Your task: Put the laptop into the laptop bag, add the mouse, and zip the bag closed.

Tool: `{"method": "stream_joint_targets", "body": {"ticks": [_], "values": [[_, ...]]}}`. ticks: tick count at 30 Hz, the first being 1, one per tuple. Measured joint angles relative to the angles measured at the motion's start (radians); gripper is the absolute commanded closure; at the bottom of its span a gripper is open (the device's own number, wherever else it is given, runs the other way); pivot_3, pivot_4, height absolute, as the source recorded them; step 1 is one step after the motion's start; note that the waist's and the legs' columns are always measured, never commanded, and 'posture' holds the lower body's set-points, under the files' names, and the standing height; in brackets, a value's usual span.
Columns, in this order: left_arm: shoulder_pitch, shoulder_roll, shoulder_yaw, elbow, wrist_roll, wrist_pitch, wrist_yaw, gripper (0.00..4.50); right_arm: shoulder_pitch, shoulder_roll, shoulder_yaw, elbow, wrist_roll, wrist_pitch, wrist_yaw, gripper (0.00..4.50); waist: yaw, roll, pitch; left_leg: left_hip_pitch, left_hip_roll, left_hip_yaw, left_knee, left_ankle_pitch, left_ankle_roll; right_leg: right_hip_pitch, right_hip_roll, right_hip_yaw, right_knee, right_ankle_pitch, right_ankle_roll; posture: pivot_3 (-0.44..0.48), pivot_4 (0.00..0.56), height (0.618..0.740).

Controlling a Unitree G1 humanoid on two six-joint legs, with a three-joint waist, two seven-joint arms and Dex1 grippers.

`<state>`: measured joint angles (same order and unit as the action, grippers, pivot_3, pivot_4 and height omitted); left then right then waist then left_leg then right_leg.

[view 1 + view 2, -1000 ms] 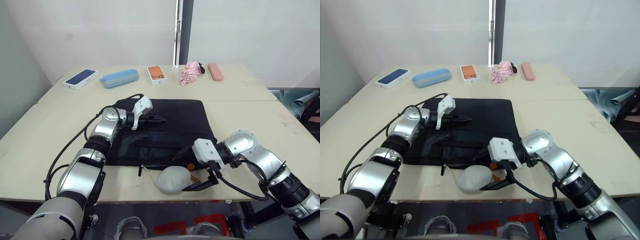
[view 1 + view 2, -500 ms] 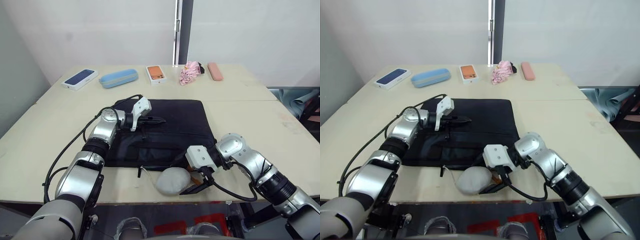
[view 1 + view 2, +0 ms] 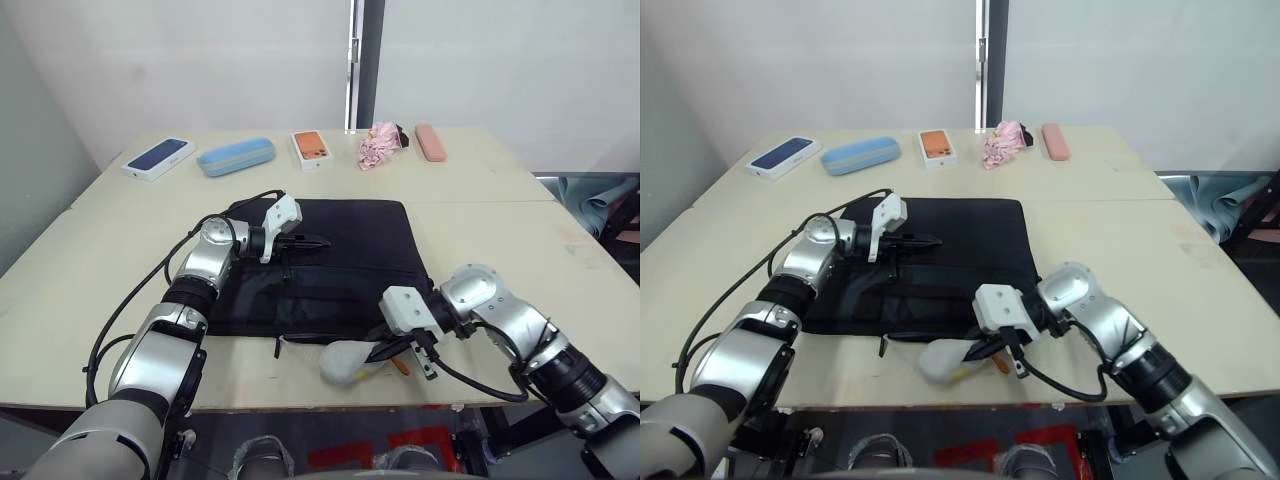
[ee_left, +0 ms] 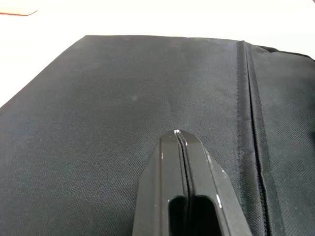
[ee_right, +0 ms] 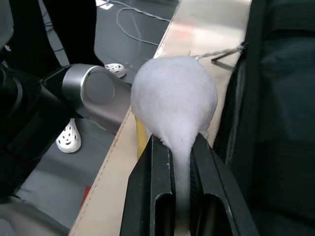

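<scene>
Laptop bag (image 3: pixel 325 268) lies flat; my right tool (image 5: pixel 181 152) pinches its white plush charm (image 5: pixel 174 98), left tool (image 4: pixel 178 140) closed, pressing fabric. Zipping seems next.

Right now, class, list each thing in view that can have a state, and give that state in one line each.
laptop bag: lying flat on the table, looks unzipped.
plush charm: pinched, squeezed at one end.
right gripper: shut on the plush charm.
left gripper: shut, empty, over the laptop bag.
table: bearing everything.
</scene>
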<state>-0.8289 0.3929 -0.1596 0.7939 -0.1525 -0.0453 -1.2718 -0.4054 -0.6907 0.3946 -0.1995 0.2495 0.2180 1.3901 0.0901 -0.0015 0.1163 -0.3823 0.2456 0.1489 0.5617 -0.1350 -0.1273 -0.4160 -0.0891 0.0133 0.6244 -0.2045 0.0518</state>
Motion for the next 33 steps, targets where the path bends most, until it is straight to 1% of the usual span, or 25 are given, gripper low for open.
{"method": "stream_joint_targets", "body": {"ticks": [3,6,10,13,15,19,21,25,28,33], "values": [[0.007,0.000,-0.001,0.005,0.001,-0.020,0.004,4.50,0.033,-0.052,-0.039,-0.075,0.029,0.049,-0.008,4.47,0.000,0.000,-0.003,0.001,0.000,0.001,-0.002,0.000,0.000,0.001,0.000,0.001,-0.002,0.000,0.000,0.000,0.150,0.740],[0.015,-0.002,-0.006,0.006,0.002,-0.045,0.010,4.50,0.118,-0.141,-0.096,-0.163,0.054,0.088,-0.021,4.47,0.003,0.001,-0.005,0.002,0.000,0.001,-0.005,0.000,0.000,0.002,0.000,0.002,-0.005,-0.001,0.001,0.000,0.150,0.740],[0.026,-0.002,-0.005,0.008,0.002,-0.066,0.017,4.50,0.207,-0.233,-0.177,-0.218,0.085,0.135,-0.035,4.47,0.002,0.001,-0.007,0.007,0.000,0.006,-0.008,0.000,-0.001,0.004,0.000,0.006,-0.007,-0.002,0.004,0.000,0.150,0.740],[0.040,-0.004,0.000,0.005,0.002,-0.070,0.021,4.50,0.222,-0.301,-0.243,-0.223,0.110,0.170,-0.034,4.47,0.002,0.000,-0.008,0.013,-0.001,0.011,-0.011,-0.001,-0.001,0.005,-0.001,0.011,-0.008,-0.010,0.016,0.000,0.150,0.740],[0.046,-0.007,0.001,0.001,0.002,-0.071,0.026,4.50,0.222,-0.326,-0.272,-0.218,0.118,0.178,-0.032,4.47,0.003,0.001,-0.009,0.014,-0.001,0.012,-0.012,-0.001,-0.001,0.005,-0.001,0.011,-0.009,-0.010,0.018,0.000,0.150,0.740],[0.052,-0.024,0.004,0.001,0.002,-0.097,0.049,4.50,0.222,-0.375,-0.307,-0.145,0.124,0.173,-0.014,4.47,0.006,0.001,-0.009,0.013,-0.002,0.013,-0.013,-0.001,-0.001,0.005,-0.001,0.011,-0.010,-0.009,0.015,0.000,0.150,0.740],[0.053,-0.030,0.004,0.001,0.002,-0.104,0.054,4.50,0.223,-0.428,-0.338,-0.072,0.113,0.149,0.007,4.47,0.010,0.001,-0.009,0.013,-0.003,0.014,-0.013,-0.001,-0.001,0.005,-0.001,0.011,-0.011,-0.007,0.012,0.000,0.150,0.740],[0.054,-0.031,0.004,0.001,0.002,-0.106,0.055,4.50,0.239,-0.477,-0.359,0.025,0.081,0.081,0.035,4.47,0.010,0.001,-0.008,0.013,-0.003,0.015,-0.013,-0.001,-0.001,0.005,-0.002,0.011,-0.012,-0.008,0.014,0.000,0.150,0.740],[0.055,-0.030,0.005,0.002,0.002,-0.109,0.054,4.50,0.258,-0.481,-0.373,0.082,0.073,0.052,0.048,4.47,0.009,0.001,-0.008,0.013,-0.003,0.016,-0.014,-0.001,-0.001,0.005,-0.002,0.011,-0.012,-0.011,0.019,0.000,0.150,0.740],[0.057,-0.027,0.005,0.002,0.002,-0.113,0.052,4.50,0.257,-0.516,-0.391,0.197,0.039,-0.012,0.063,4.47,0.008,0.001,-0.008,0.013,-0.004,0.017,-0.014,-0.001,-0.001,0.004,-0.002,0.012,-0.012,-0.011,0.019,0.000,0.150,0.740]]}}
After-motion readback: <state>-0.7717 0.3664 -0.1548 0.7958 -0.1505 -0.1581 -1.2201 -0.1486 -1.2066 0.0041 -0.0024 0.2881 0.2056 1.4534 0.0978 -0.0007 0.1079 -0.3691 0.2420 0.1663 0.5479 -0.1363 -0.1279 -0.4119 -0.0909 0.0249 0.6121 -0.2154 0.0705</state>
